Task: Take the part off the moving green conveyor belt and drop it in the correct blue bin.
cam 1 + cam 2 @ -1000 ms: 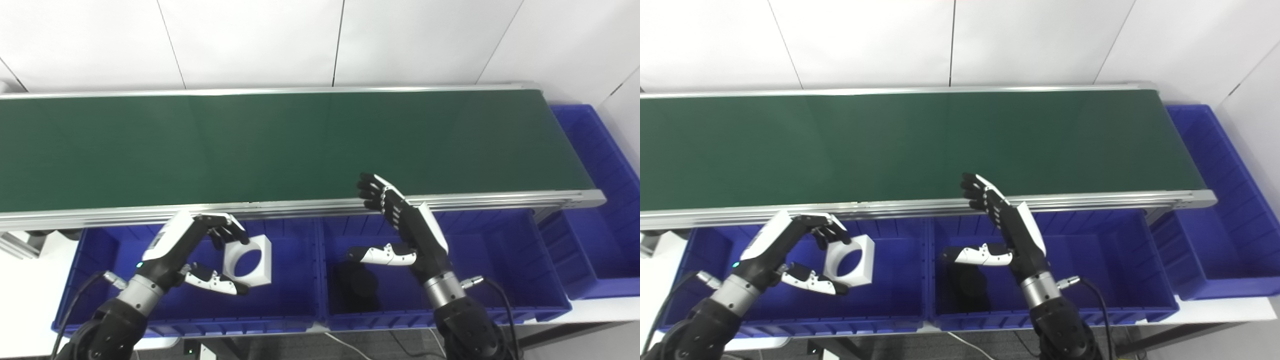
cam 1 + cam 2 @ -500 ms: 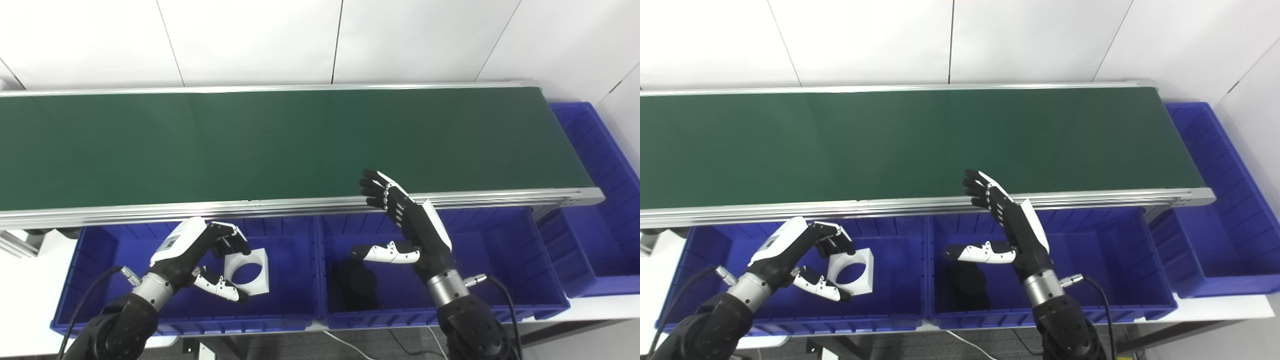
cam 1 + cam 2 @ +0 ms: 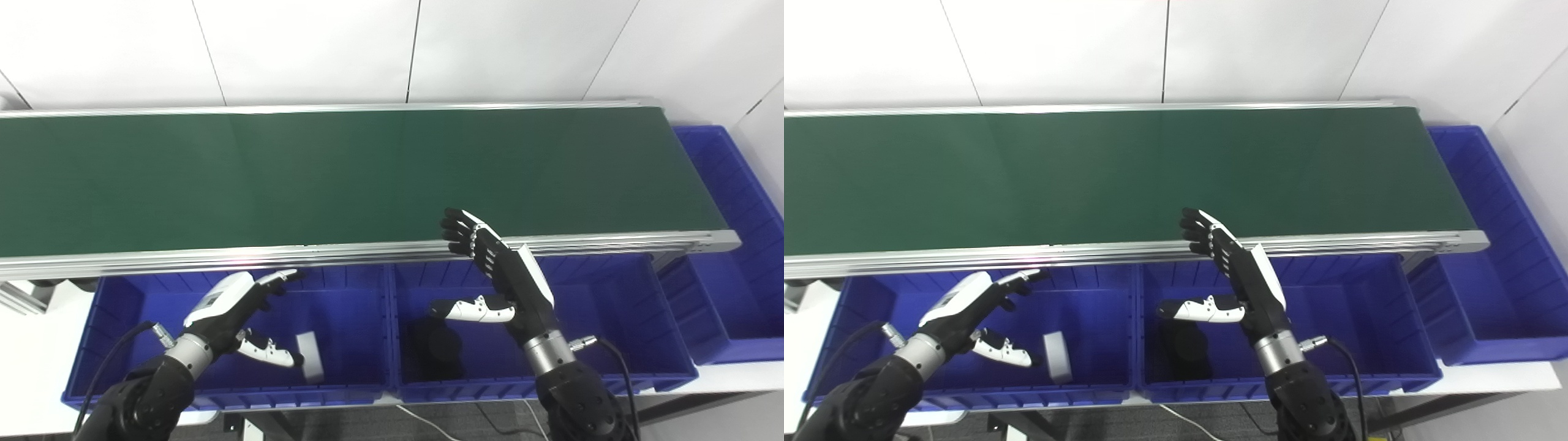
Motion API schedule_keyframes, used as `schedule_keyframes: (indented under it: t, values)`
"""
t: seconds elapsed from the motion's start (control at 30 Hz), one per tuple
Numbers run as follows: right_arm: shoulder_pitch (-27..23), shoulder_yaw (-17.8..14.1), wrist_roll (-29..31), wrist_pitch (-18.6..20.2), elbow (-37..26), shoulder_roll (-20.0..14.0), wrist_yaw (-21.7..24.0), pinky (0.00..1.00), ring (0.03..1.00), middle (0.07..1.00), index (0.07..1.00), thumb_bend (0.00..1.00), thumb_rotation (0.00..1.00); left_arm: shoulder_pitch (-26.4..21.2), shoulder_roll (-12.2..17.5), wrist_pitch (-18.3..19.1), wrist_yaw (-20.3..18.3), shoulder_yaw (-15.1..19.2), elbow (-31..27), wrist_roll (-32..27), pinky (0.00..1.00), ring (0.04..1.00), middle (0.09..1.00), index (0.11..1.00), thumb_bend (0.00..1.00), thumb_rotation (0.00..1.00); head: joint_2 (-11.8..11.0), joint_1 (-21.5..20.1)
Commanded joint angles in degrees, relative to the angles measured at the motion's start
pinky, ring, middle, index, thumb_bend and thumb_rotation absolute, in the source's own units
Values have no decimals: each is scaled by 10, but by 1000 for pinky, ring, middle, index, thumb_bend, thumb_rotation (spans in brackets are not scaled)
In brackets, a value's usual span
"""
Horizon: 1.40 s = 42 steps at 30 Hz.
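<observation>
Left hand (image 3: 236, 306) is spread wide over the left blue bin (image 3: 122, 306), holding nothing, and the white part (image 3: 309, 357) is inside that bin just off its thumb tip, looking tilted on edge like it's mid-drop or just landing. So the release looks done imo, and the smart thing now is to lift the hand straight up and clear of the bin wall without clipping the part or the conveyor rail above it. Nothing else shows in that bin. Next over, the middle blue bin (image 3: 612, 318) has a dark part (image 3: 436, 349) sitting right below the right hand's thumb. Right hand (image 3: 505, 278) is flat and wide too, holding nothing, fingers pointing up over the rail toward the green conveyor belt (image 3: 343, 177), which has no parts on it right now. Far right of that hand there's another blue bin (image 3: 735, 184) at the belt's end, no contents visible in it.
</observation>
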Motion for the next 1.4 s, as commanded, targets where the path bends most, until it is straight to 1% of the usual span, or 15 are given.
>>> schedule_keyframes:
  t: [0.0,0.03,0.07,0.1,0.17,0.23,0.37,0.53,0.67,0.73,0.77,0.87,0.97,1.13,1.37]
  values:
    - [-3,0,5,0,-19,2,-1,814,841,851,880,964,324,-17,16,0,-22,4,-25,-35,907,977,998,968,843,210,0,0]
    - [-2,0,5,-1,-19,2,-1,815,842,853,881,964,324,-17,18,1,-27,4,-27,-44,917,987,999,971,859,222,0,0]
    - [-3,0,4,-3,-17,1,0,816,842,853,881,965,324,-16,19,-4,-34,8,-27,-69,923,991,1000,972,867,228,-1,0]
    - [-4,0,3,-4,-15,0,0,821,847,856,882,967,328,-16,19,-8,-38,11,-26,-87,904,996,1000,982,875,242,-1,0]
    - [-3,1,2,-3,-16,0,0,828,852,859,882,971,330,-13,15,-36,-38,22,-16,-137,900,990,1000,984,887,232,-2,0]
    - [-2,1,1,-3,-16,0,0,831,854,861,882,970,330,-11,11,-49,-35,30,-10,-168,918,987,1000,980,903,222,-3,-1]
    - [-2,2,3,-5,-13,-4,3,830,861,866,883,971,326,2,-13,-98,-16,48,0,-238,936,979,986,973,944,275,-8,-4]
    - [0,3,7,4,-15,-7,8,826,864,869,887,975,315,19,-50,-112,-1,72,0,-308,916,959,967,948,956,269,-13,-7]
    - [2,2,8,11,-17,-9,13,835,870,879,893,983,320,29,-76,-142,22,85,8,-318,893,944,970,960,952,299,-18,-7]
    - [3,2,10,16,-19,-10,15,841,874,883,897,988,315,33,-86,-162,36,89,14,-316,847,918,963,976,946,363,-20,-5]
    - [4,1,11,18,-20,-11,15,844,874,883,899,991,312,35,-90,-169,42,91,18,-316,840,913,961,980,943,373,-22,-4]
    - [5,2,11,23,-22,-14,16,852,876,883,904,984,306,40,-99,-196,59,97,30,-309,835,907,957,986,913,364,-22,-3]
    - [5,1,13,23,-21,-17,18,855,878,885,907,975,301,42,-108,-197,72,104,35,-316,858,908,950,984,905,348,-23,4]
    - [6,-1,11,25,-22,-19,17,851,876,889,906,980,299,43,-115,-205,82,108,45,-315,852,914,953,974,890,327,-25,10]
    - [12,-2,13,11,-14,-17,16,846,873,886,902,979,293,50,-120,-217,93,115,55,-323,853,915,946,955,918,313,-40,25]
